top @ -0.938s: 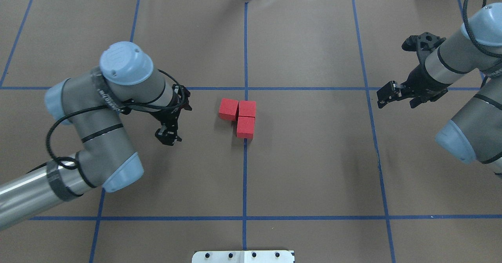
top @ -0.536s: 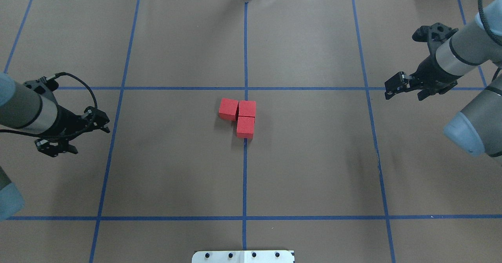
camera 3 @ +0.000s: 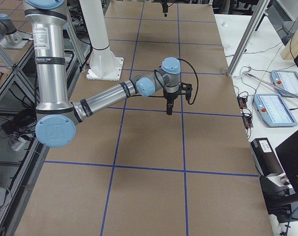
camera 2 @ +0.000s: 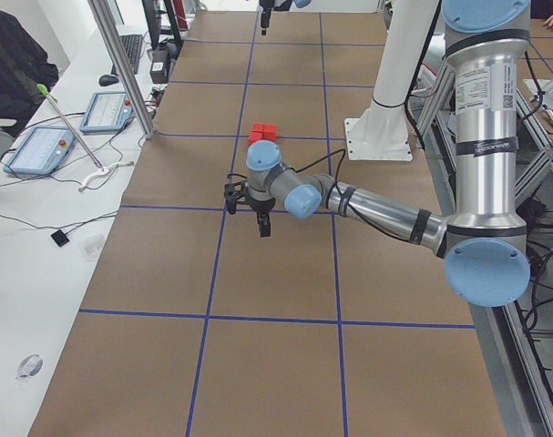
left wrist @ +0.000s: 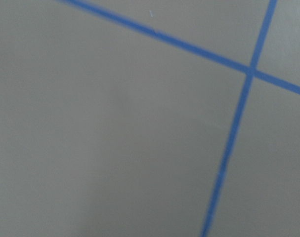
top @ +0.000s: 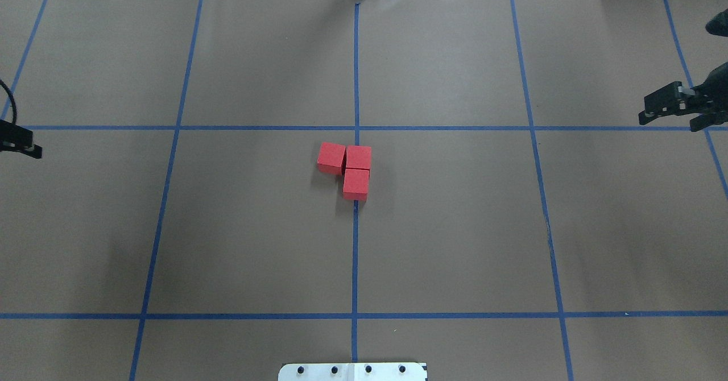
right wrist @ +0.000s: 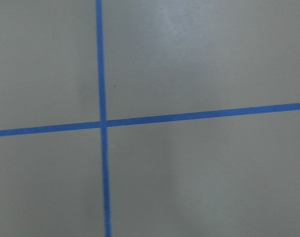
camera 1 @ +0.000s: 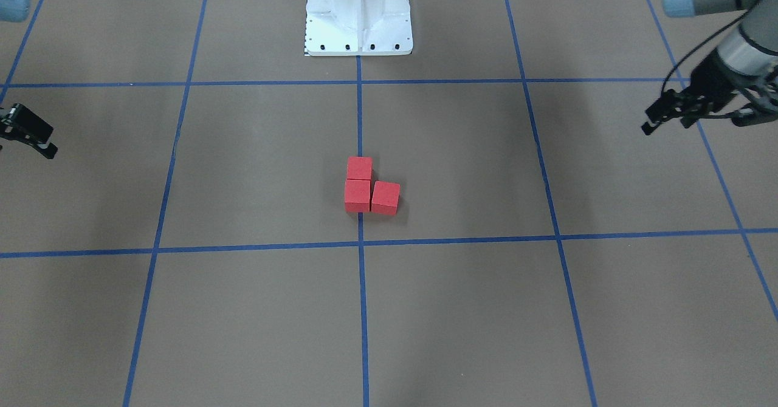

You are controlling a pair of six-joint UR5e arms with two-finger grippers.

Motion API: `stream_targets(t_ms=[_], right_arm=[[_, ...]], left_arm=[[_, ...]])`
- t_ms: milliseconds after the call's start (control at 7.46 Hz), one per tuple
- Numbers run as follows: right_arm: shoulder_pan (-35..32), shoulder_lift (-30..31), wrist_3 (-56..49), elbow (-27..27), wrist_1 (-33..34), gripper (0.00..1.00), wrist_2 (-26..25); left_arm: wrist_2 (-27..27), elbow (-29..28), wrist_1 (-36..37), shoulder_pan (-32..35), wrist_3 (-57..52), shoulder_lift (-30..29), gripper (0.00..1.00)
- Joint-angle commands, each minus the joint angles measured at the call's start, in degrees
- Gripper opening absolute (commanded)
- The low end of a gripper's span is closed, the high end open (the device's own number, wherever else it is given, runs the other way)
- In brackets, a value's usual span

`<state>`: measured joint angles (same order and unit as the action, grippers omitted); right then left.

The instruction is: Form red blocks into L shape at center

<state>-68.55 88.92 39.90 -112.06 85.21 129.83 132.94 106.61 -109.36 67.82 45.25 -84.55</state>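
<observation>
— What is the overhead view cutting off?
— The left gripper (top: pixel 21 144) is being cropped at the left edge, with only a black tip showing. The right gripper (top: pixel 677 108) is losing its arm at the right edge.
— And the side views?
— From the left end, the red blocks (camera 2: pixel 263 134) are showing too small at upper centre to tell apart.
— The wrist cameras?
— The left one is blurring the blue tape lines (left wrist: pixel 229 143).
</observation>
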Motion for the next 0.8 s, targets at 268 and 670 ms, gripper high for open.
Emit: stream_targets(t_ms=[268,670], right_arm=[[-7.7,1.4,-18.6,6.5,1.4,1.00,3.6],[-7.6,0.9,-19.9,8.4,1.4,1.00,3.1]], left_arm=[[2.2,-7.3,0.2,10.0,-17.4,0.4,1.00],[1.6,-8.8,-0.1,10.2,-18.4,0.4,1.00]])
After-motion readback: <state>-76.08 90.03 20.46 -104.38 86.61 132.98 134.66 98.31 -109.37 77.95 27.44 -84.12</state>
